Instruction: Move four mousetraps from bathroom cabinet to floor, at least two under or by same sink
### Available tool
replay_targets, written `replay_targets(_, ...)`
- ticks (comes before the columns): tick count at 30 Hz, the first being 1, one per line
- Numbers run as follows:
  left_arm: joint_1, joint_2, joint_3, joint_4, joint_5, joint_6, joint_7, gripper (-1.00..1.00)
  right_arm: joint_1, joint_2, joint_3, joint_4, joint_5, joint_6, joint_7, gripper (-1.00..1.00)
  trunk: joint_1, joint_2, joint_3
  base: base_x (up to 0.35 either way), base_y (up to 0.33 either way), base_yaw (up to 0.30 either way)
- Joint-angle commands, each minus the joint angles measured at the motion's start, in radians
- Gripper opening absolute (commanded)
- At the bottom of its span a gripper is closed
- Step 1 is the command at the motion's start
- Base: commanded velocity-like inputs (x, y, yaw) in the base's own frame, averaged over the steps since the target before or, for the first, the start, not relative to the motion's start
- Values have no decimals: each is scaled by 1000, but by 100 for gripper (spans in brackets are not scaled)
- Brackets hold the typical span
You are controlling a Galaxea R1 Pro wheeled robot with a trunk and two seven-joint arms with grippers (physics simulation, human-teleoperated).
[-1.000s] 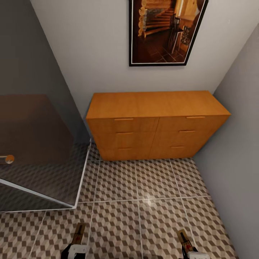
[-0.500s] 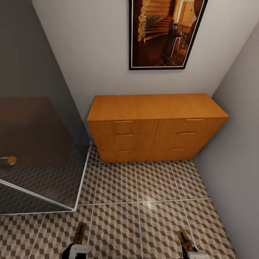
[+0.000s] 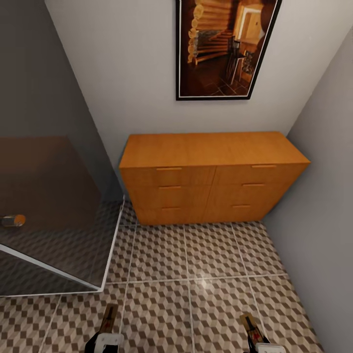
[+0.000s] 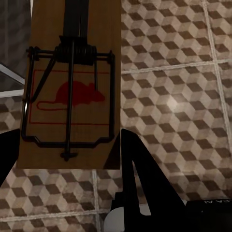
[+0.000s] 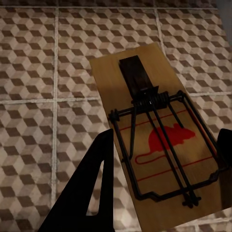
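Observation:
The orange-brown cabinet [image 3: 211,176] stands against the far wall with all its drawers shut. My left gripper [image 3: 109,338], at the bottom edge of the head view, is shut on a mousetrap [image 3: 109,317]. In the left wrist view that mousetrap [image 4: 72,87] shows its wire bar and red mouse print, held above the cube-pattern bathroom floor [image 4: 183,96]. My right gripper [image 3: 260,344] is shut on a second mousetrap [image 3: 250,327]. The right wrist view shows this mousetrap [image 5: 154,135] tilted between dark fingers [image 5: 92,183]. The sink and the other two mousetraps are out of view.
A dark glass shower enclosure [image 3: 49,211] with a white base frame takes up the left side. A framed picture [image 3: 225,49] hangs above the cabinet. A grey wall [image 3: 323,196] closes the right side. Patterned floor [image 3: 191,274] stretches between me and the cabinet.
The whole head view has shifted: cabinet and picture sit slightly lower and look a little smaller, so the camera moved. Both grippers keep their mousetraps in the same place.

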Motion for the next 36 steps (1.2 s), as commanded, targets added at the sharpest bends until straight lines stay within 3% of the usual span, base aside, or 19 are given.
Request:
replay_targets(1, -1, -1, -8, 3, 0, -5, 6, -100, -1, 0, 9, 0, -7, -3, -6, -100, 1, -2, 0, 0, 0, 0)
replay_targets(36, -1, -2, -8, 3, 0, 26, 6, -100, -1, 3, 10, 2, -7, -2, -6, -100, 1, -2, 55, 0, 0, 0)
